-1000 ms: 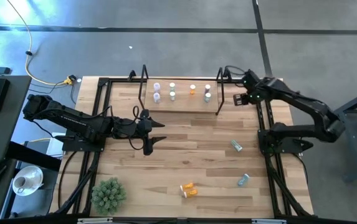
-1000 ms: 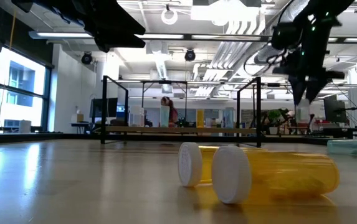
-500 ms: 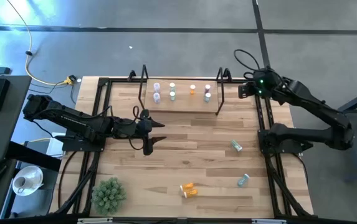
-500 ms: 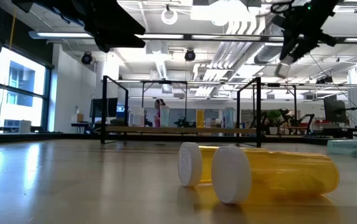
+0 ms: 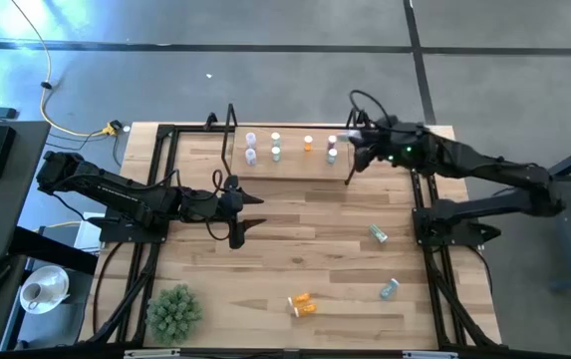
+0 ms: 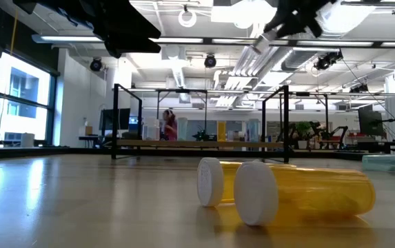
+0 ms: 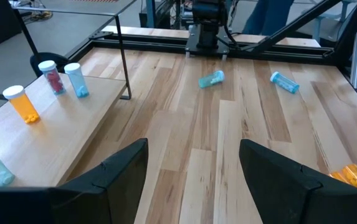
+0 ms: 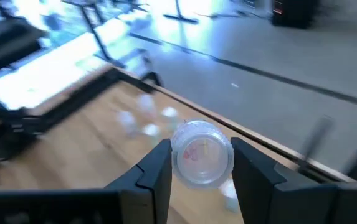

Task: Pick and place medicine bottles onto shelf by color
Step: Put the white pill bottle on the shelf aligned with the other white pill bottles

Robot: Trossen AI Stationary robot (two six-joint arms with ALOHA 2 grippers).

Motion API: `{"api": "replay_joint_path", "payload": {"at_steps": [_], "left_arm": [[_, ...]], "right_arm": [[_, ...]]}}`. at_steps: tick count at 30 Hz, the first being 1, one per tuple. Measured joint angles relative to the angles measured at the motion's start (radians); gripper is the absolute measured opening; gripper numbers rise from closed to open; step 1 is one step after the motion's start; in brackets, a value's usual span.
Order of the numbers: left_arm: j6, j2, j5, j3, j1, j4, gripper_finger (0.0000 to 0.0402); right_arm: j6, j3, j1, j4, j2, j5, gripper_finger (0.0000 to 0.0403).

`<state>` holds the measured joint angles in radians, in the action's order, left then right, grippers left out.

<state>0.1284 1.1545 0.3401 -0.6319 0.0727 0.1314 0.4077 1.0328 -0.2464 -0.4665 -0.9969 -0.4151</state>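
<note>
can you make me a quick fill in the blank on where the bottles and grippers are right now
1. The right gripper is shut on a ____ above the shelf.
2. The two orange bottles on the table lie on their ____.
3. The left gripper hangs over the table with its jaws ____.
4. The number of teal bottles lying on the table off the shelf is ____.

Missing words: bottle; sides; open; two

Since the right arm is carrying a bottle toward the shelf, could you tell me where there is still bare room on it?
The shelf is crowded along its back, where seven bottles stand. The front strip of board is bare, as is the stretch between the left frame and the first bottles. The right gripper, shut on a bottle, hovers at the right end.
</note>
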Motion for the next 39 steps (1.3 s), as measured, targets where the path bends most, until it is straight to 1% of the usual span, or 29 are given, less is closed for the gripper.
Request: {"api": "replay_joint_path", "payload": {"at_steps": [5, 11, 18, 22, 25, 29, 35, 39], "left_arm": [[0.000, 0.000, 0.000, 0.000, 0.000, 0.000, 0.0241], [0.000, 0.000, 0.000, 0.000, 0.000, 0.000, 0.0241], [0.000, 0.000, 0.000, 0.000, 0.000, -0.002, 0.0241], [0.000, 0.000, 0.000, 0.000, 0.000, -0.024, 0.0241], [0.001, 0.000, 0.000, 0.000, 0.000, -0.061, 0.0241], [0.006, 0.000, 0.000, 0.000, 0.000, -0.110, 0.0241], [0.052, 0.000, 0.000, 0.000, 0.000, -0.148, 0.0241], [0.052, 0.000, -0.014, 0.000, 0.000, -0.174, 0.0241]], "right_arm": [[-0.016, 0.000, 0.069, 0.104, -0.080, 0.014, 0.0118], [-0.007, 0.000, 0.092, 0.148, -0.184, 0.141, 0.0118], [0.038, 0.000, 0.115, 0.177, -0.330, 0.250, 0.0118], [0.045, 0.002, 0.120, 0.206, -0.405, 0.334, 0.0118], [0.059, 0.034, 0.123, 0.198, -0.462, 0.368, 0.0118], [0.033, 0.132, 0.143, 0.133, -0.534, 0.368, 0.0118], [-0.017, 0.319, 0.170, -0.085, -0.662, 0.371, 0.0118], [-0.065, 0.381, 0.199, -0.165, -0.753, 0.368, 0.0118]]}}
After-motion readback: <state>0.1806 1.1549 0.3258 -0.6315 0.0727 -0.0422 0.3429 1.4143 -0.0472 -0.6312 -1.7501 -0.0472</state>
